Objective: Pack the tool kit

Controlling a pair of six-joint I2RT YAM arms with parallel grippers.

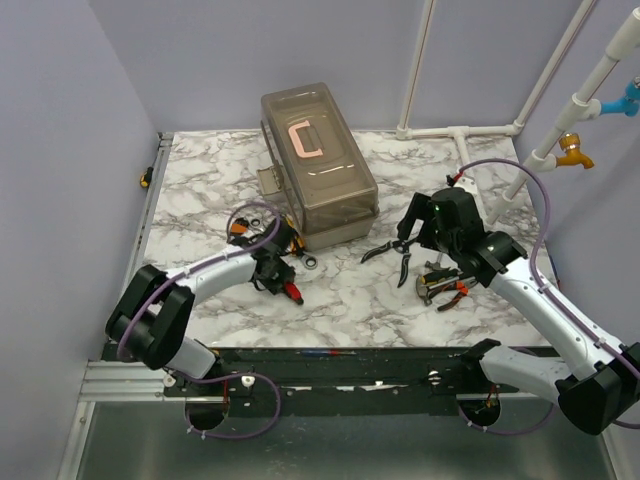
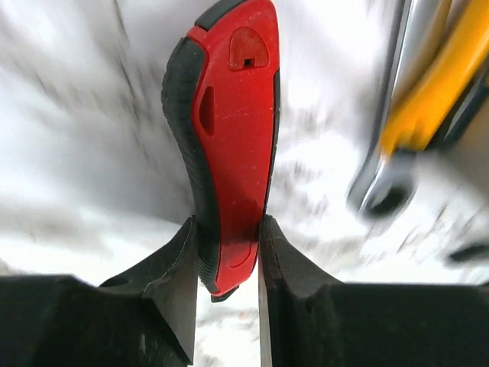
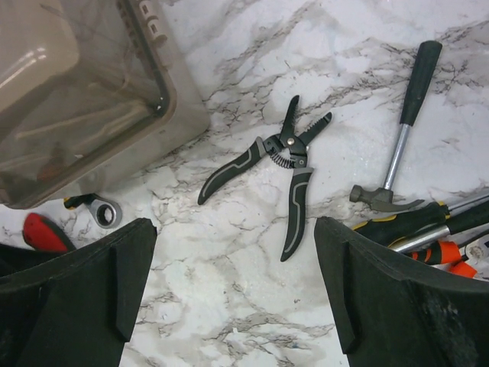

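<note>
The tool kit box (image 1: 318, 165) stands at the back of the marble table with its smoky lid down and pink handle on top; its corner fills the upper left of the right wrist view (image 3: 76, 92). My left gripper (image 2: 227, 229) is shut on the tail end of the red cutter (image 2: 229, 138), both fingers pressed against its sides, low over the table in front of the box (image 1: 280, 275). My right gripper (image 3: 233, 252) hangs open above the black pliers (image 3: 283, 149). A hammer (image 3: 397, 145) and a screwdriver (image 3: 405, 222) lie to the right.
A ring wrench (image 3: 103, 210) lies by the box's front corner. A yellow-handled tool (image 2: 428, 99) lies right of the cutter. More orange-handled tools (image 1: 450, 292) sit under the right arm. White pipes (image 1: 460, 132) run along the back right, and walls enclose the table.
</note>
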